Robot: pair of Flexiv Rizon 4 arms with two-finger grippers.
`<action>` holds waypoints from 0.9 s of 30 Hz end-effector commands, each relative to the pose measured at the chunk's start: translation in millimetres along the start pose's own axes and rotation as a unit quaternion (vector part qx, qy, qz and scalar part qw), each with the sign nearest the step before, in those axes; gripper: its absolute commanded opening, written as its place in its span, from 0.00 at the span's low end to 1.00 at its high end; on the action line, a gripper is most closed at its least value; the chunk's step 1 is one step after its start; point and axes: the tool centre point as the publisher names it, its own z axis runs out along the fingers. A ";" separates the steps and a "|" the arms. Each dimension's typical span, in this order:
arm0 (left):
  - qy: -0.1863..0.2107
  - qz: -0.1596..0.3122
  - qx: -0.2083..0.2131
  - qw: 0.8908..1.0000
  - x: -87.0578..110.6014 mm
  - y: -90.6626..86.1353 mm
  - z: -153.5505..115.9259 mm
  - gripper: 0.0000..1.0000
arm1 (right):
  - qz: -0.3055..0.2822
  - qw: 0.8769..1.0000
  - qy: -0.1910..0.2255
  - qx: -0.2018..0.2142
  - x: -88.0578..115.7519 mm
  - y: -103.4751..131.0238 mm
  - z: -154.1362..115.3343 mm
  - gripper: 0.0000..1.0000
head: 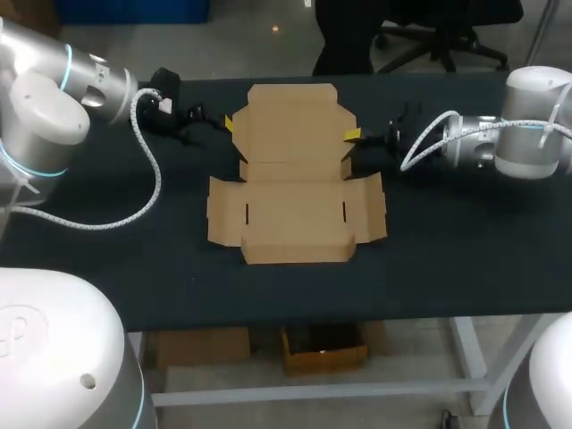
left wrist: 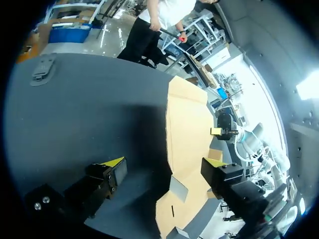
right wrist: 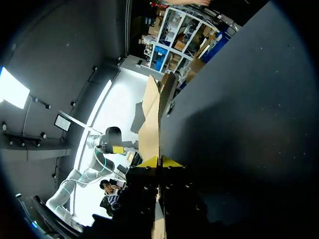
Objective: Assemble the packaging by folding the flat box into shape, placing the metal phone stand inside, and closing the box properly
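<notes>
The left arm's (head: 45, 98) and right arm's (head: 536, 125) white housings sit closest in the head view, coming in from either side of the black table (head: 447, 268). Between them lies the cardboard box (head: 295, 179), still unfolded and spread out in the middle of the table, its flaps splayed to both sides. The left gripper (head: 223, 123) sits at the left edge of the box's far panel. In the left wrist view its fingers stand wide apart, one over the bare table and the other over the cardboard, so the left gripper (left wrist: 163, 163) is open. The right gripper (head: 353, 134) is at the far panel's right edge. In the right wrist view, the right gripper's (right wrist: 160, 162) yellow tips are pinched together on a thin edge of the box (right wrist: 149, 124).
</notes>
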 end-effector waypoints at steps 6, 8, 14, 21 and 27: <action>0.034 0.057 0.048 0.997 3.7 -6.2 19.5 1.00 | -0.021 0.998 0.053 -0.006 -2.2 6.6 2.4 0.00; 0.043 0.065 0.050 0.996 4.9 -9.1 24.6 1.00 | -0.027 0.998 0.057 -0.008 0.3 7.7 2.5 0.00; 0.057 0.085 0.056 0.993 7.3 -17.0 35.6 1.00 | -0.045 0.997 0.069 -0.012 7.9 10.5 3.4 0.00; 0.083 0.116 0.060 0.988 11.3 -28.7 41.9 1.00 | -0.061 0.995 0.084 -0.003 16.2 15.0 8.1 0.00; 0.115 0.131 0.056 0.983 17.3 -34.6 48.7 1.00 | -0.073 0.993 0.091 -0.006 23.5 17.4 9.0 0.00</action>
